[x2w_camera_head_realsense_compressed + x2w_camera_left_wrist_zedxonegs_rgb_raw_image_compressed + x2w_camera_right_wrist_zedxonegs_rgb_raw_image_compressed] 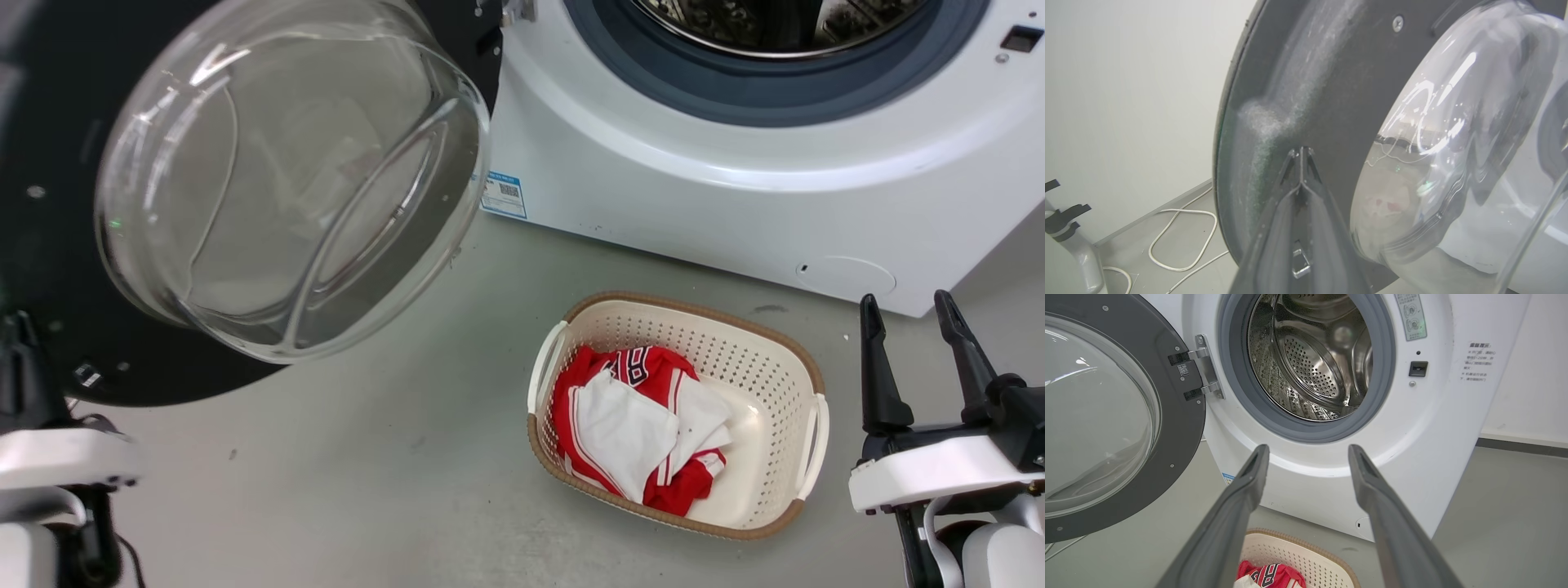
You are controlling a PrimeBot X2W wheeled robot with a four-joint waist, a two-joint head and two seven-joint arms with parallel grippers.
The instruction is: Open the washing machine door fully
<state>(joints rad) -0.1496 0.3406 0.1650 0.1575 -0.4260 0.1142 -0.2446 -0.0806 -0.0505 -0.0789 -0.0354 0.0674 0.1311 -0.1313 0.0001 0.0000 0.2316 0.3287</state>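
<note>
- The door is found swung wide to the left of the machine on its hinge, with the inner face turned outward. It is judged near full travel.
- The left gripper is seen with its fingers pressed together and nothing between them. The tips are set against the door's black inner face, between the rim and the glass bowl.
- The right gripper is held spread and empty in front of the machine, well apart from the door.
- The push is judged best applied on the black frame, not the glass. It is to be led round the hinge arc and stopped once the hinge resists.
- The drum inside the machine is exposed; no laundry can be made out in the part seen.
- The basket is noted on the floor just in front of the machine, holding red and white clothing.
</note>
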